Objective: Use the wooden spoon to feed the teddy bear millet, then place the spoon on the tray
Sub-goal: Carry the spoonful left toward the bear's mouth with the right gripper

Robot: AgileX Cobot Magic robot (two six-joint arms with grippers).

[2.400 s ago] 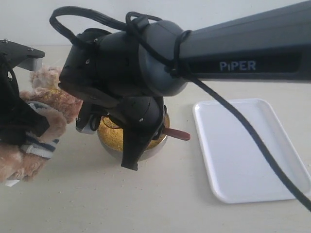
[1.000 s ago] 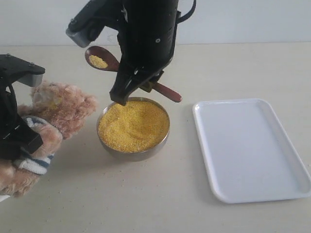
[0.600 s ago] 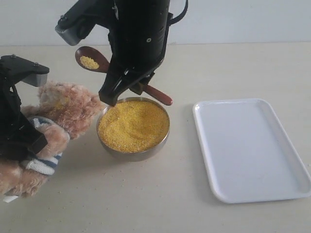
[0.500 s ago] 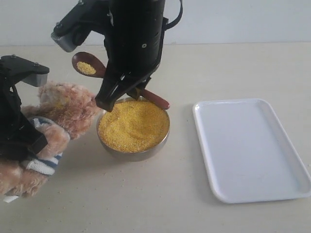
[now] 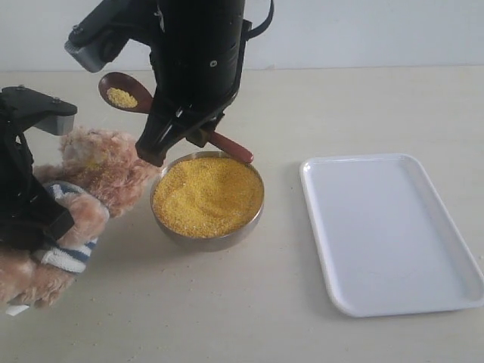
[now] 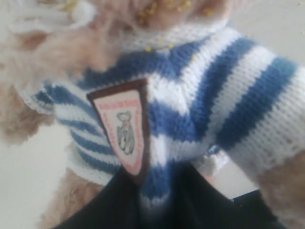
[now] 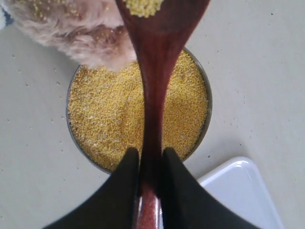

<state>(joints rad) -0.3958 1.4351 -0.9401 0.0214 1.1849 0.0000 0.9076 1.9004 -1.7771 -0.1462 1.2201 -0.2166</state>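
Observation:
The teddy bear point(image 5: 102, 168) leans at the left, its striped shirt point(image 6: 200, 95) pinched by my left gripper point(image 6: 157, 191), which is shut on it. My right gripper point(image 7: 148, 155) is shut on the handle of the wooden spoon point(image 5: 121, 92). It holds the spoon level in the air, just above and behind the bear's head. A small heap of millet point(image 7: 143, 5) lies in the spoon's bowl. More millet point(image 5: 206, 195) fills the metal bowl point(image 5: 208, 240) below the right gripper point(image 5: 178, 136). The white tray point(image 5: 386, 234) lies empty to the right.
The black left arm point(image 5: 26, 189) covers part of the bear's body at the left edge. Loose millet grains cling to the bear's fur point(image 7: 71, 28). The tray's corner point(image 7: 238, 186) sits close to the bowl's rim.
My right gripper has lifted the loaded spoon up out of the metal bowl and carried it a little leftwards. The bear and left gripper have shifted only a little.

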